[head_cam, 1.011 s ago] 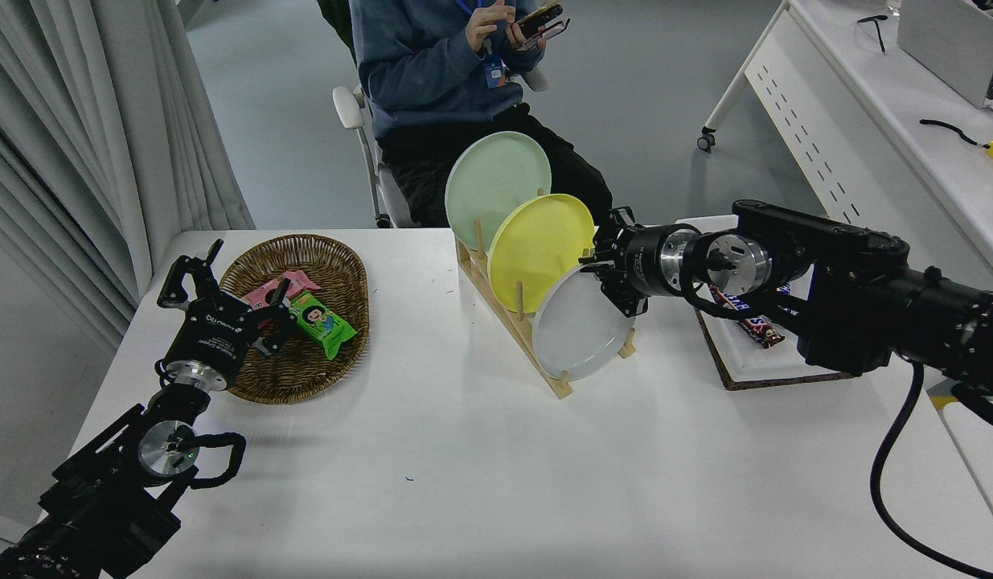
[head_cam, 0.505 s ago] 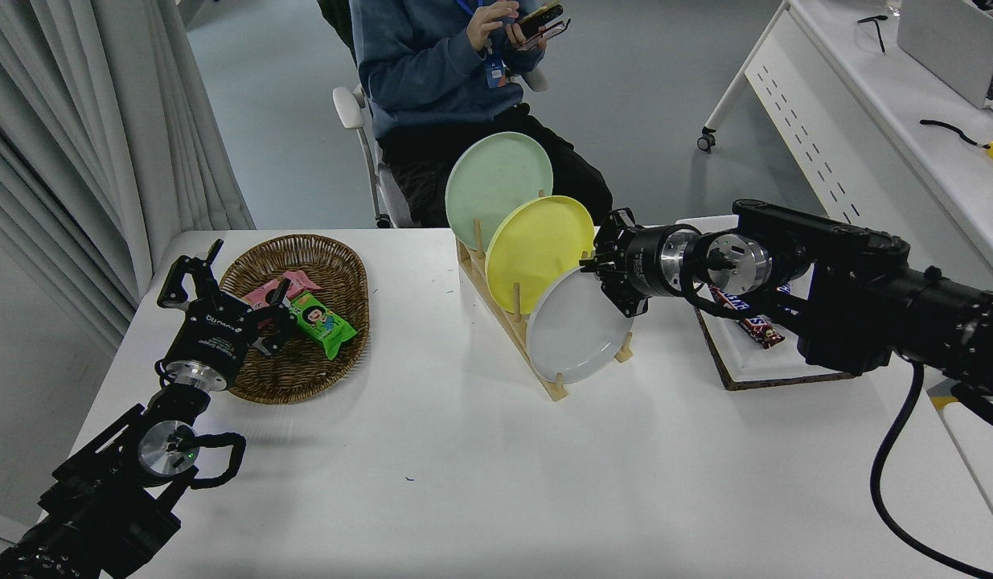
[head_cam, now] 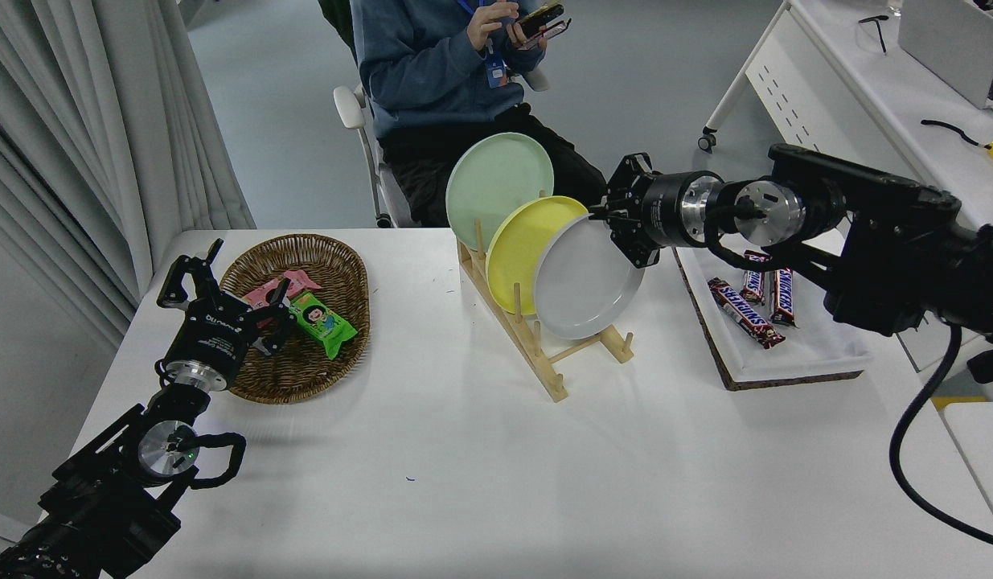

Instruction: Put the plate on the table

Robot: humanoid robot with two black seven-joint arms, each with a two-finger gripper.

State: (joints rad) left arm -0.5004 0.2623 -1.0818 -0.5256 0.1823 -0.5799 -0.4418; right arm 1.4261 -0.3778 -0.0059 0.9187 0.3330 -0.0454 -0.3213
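Now your right gripper [head_cam: 617,233] was clamped on the upper right rim of the plate [head_cam: 584,281], holding it tilted in the air above the rack [head_cam: 544,354], clear of its slots and overlapping the yellow plate [head_cam: 520,249] behind it. The table [head_cam: 480,482] lay below. Your left gripper [head_cam: 215,289] sat parked over the basket [head_cam: 303,362], fingers spread wide

the right tool [head_cam: 617,229] now sits higher, and the grey plate [head_cam: 584,281] it grips is lifted clear of the wooden rack [head_cam: 556,362].
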